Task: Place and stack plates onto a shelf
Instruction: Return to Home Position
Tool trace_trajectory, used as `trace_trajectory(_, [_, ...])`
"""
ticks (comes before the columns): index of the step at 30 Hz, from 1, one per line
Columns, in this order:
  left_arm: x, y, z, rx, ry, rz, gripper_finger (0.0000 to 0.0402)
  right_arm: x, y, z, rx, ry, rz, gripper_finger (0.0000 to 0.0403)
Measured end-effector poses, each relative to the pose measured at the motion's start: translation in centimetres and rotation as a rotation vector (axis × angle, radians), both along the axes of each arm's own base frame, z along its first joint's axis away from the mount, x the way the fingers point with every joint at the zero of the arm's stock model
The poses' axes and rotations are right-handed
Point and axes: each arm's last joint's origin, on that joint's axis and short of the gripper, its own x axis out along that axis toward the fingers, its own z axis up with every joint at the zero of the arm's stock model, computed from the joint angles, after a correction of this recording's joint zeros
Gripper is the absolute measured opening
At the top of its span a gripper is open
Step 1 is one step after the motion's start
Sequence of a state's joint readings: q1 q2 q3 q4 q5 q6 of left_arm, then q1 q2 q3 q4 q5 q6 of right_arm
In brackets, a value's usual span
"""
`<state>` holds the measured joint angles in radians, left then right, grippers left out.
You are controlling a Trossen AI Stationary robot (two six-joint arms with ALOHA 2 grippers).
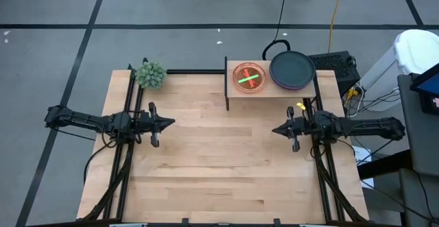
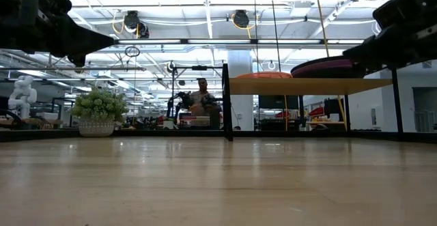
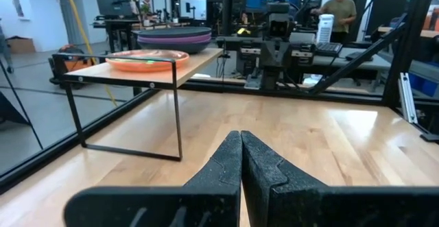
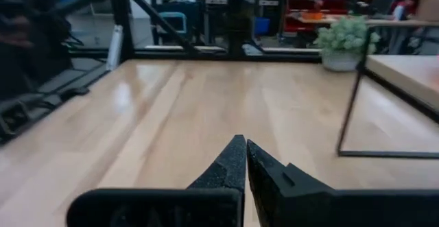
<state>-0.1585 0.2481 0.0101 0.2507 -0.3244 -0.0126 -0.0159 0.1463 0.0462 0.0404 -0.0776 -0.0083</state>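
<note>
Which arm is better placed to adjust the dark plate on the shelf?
Probably the right: the right gripper, shut, is close to the shelf and the dark plate; the left gripper waits farther away.

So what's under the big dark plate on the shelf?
A purple plate peeks out just beneath the dark plate on the shelf. Only its edge shows; the dark plate covers the rest, so any more plates below are hidden.

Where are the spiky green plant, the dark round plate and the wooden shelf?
Small spiky green plant (image 1: 150, 75): high view, leaf middle.
Large dark teal round plastic plate (image 1: 292, 68): high view, centre.
Small raised light-wood shelf (image 1: 274, 92): high view, bare front strip.
</note>
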Motion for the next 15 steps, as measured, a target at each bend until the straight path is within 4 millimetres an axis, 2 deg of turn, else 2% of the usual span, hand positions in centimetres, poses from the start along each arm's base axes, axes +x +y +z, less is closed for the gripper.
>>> trace_trajectory(15, [0.0, 0.0, -0.21, -0.004, 0.023, 0.001, 0.0, -0.18, 0.52, 0.03, -0.033, -0.02, 0.051, 0.0])
